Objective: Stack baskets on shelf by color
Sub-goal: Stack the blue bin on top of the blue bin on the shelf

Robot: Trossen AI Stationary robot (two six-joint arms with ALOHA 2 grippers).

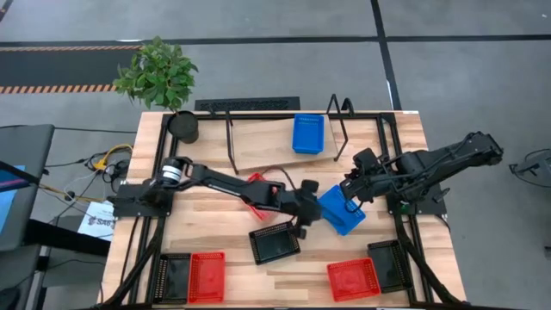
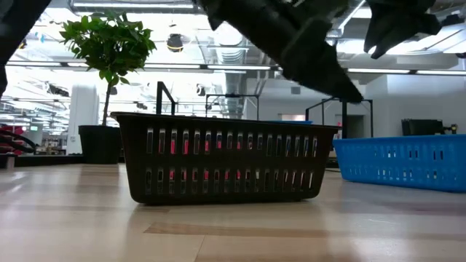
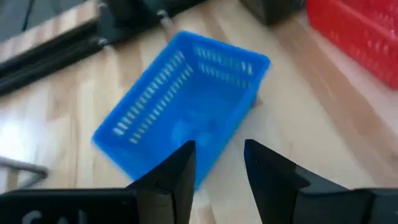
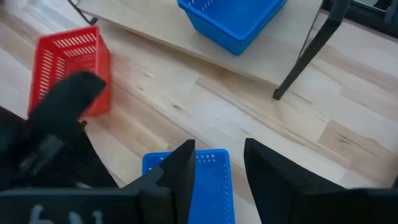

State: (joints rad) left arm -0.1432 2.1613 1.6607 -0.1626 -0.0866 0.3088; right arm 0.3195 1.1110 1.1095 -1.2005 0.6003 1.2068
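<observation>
A blue basket (image 1: 342, 210) lying mid-table is hovered over by both spread, empty hands, left (image 1: 306, 207) and right (image 1: 353, 195), so next it probably gets gripped and carried to the shelf (image 1: 267, 146).

One basket (image 1: 308, 133) stands on the shelf (image 1: 267, 148). Another basket (image 1: 343, 211) lies on the tabletop (image 1: 215, 228) between the left pincer (image 1: 307, 207) and right pincer (image 1: 351, 191).

Perforated plastic blue basket (image 1: 342, 210); wood-grain table (image 1: 215, 211).
</observation>
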